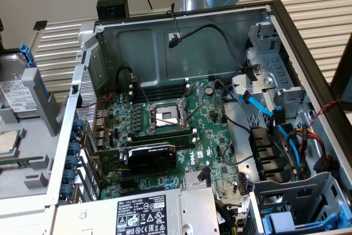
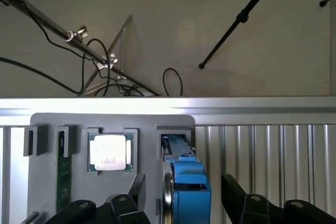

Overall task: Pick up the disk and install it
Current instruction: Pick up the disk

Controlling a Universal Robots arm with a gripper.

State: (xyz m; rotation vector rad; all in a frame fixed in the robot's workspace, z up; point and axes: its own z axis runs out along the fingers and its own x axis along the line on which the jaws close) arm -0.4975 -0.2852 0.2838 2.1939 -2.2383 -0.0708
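The disk is a silver drive with a white label in a blue carrier. It stands in a slot of the grey holder at the exterior view's left, outside the computer case. In the wrist view the disk's blue carrier shows edge-on. My gripper is open, with one black finger on each side of the disk and not touching it. Nothing is held.
A square processor chip and a green memory stick sit in the same holder beside the disk. The open computer case holds the motherboard, loose cables and drive bays at the exterior view's right.
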